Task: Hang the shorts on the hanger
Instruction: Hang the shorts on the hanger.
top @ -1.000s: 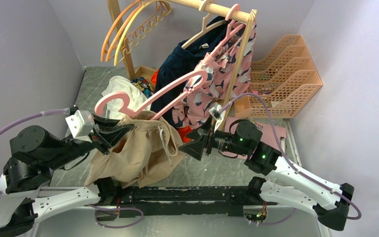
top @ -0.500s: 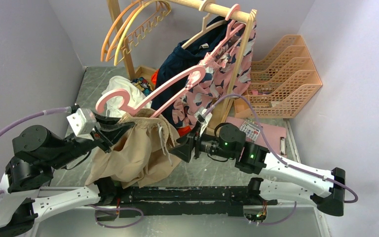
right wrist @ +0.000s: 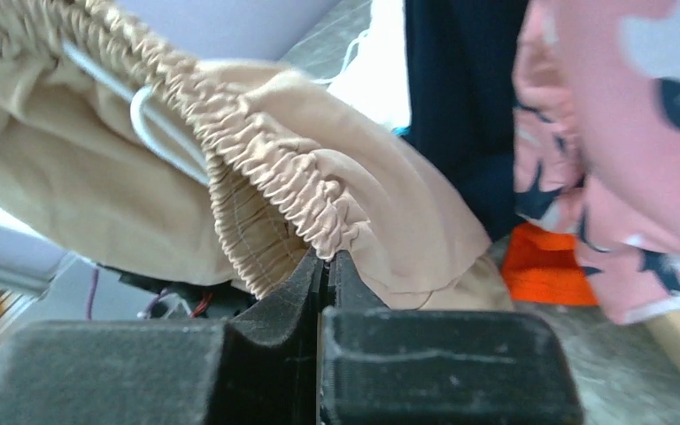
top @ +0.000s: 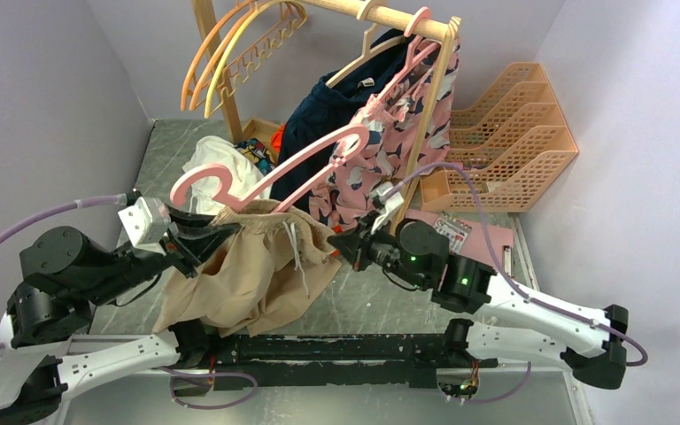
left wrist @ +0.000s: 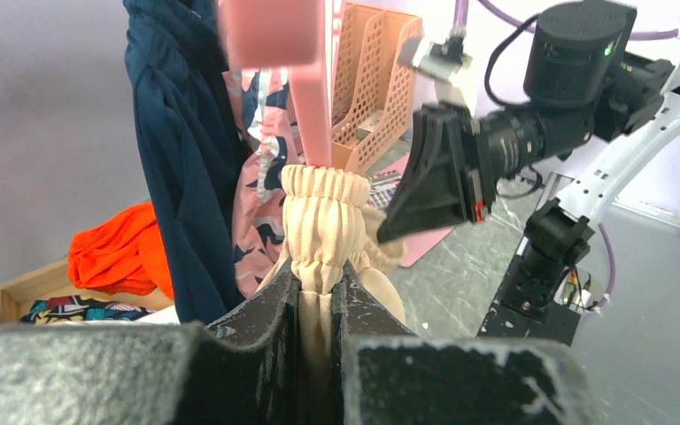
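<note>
The tan shorts [top: 248, 274] hang bunched in front of the left arm, white drawstring dangling. My left gripper [top: 221, 232] is shut on the gathered waistband [left wrist: 323, 221], which rises between its fingers [left wrist: 317, 283]. The pink hanger [top: 292, 164] slants up to the right from the waistband, hook to the left; in the left wrist view its bar [left wrist: 310, 106] runs down into the waistband. My right gripper [top: 336, 239] has its jaws shut, pinching the waistband's right edge at the fingertips [right wrist: 328, 258]. The shorts [right wrist: 257, 168] fill the right wrist view's upper left.
A wooden rack [top: 407, 22] at the back carries a navy garment [top: 319, 115], a pink patterned garment [top: 398, 133] and orange and yellow hangers [top: 230, 44]. A white cloth [top: 217, 164] lies behind the shorts. A peach file tray [top: 513, 133] and a pink clipboard [top: 460, 232] sit right.
The right arm has moved slightly towards the back and its jaws have gone from open to shut on the waistband edge. The left gripper and the hanger have barely moved.
</note>
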Controlling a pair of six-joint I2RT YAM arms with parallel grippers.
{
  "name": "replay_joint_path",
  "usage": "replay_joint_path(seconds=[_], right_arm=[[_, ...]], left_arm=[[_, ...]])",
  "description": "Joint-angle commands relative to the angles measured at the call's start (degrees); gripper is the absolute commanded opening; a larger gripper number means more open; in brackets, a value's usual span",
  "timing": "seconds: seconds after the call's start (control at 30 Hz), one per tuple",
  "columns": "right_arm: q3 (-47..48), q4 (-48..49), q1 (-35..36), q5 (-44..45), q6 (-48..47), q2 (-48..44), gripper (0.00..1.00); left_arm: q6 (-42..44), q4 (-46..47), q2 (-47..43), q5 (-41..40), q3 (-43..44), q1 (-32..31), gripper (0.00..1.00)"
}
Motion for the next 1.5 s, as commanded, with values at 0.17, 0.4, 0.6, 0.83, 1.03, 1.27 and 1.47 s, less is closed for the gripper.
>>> replay_joint_path(seconds=[0.17, 0.4, 0.6, 0.83, 1.03, 1.27, 1.47], right_arm=[[8.76, -18.58, 0.12, 18.89, -5.60, -7.10, 0.00], [16.36, -28.66, 0.21, 25.12, -5.33, -4.99, 0.00], [19.43, -33.30, 0.20, 26.42, -4.57, -4.20, 0.00], [22.06, -37.81, 0.17, 27.33, -4.49, -4.73, 0.00], [24.88, -40.19, 0.17, 27.33, -5.33, -4.20, 0.00], [29.49, -43.35, 0.20, 25.84, -6.24, -2.35, 0.00], [36.20, -47.60, 0.21, 23.20, -7.92, 0.07, 0.00]], left_arm=[[-3.96, -6.30, -2.96, 12.63, 0.50, 0.02, 0.07], [-3.61, -11.54, 0.49, 17.38, -0.44, 0.08, 0.07], [-2.59, -15.50, 1.73, 15.89, 0.77, 0.07, 0.07], [-3.13, -18.12, 0.88, 12.78, 1.13, 0.06, 0.07], [-3.65, -19.58, 1.54, 10.11, 0.41, 0.04, 0.07], [-4.74, -21.85, 4.14, 5.18, 0.23, 0.08, 0.07], [-4.93, -22.80, 8.08, 4.93, -1.74, 0.08, 0.07]])
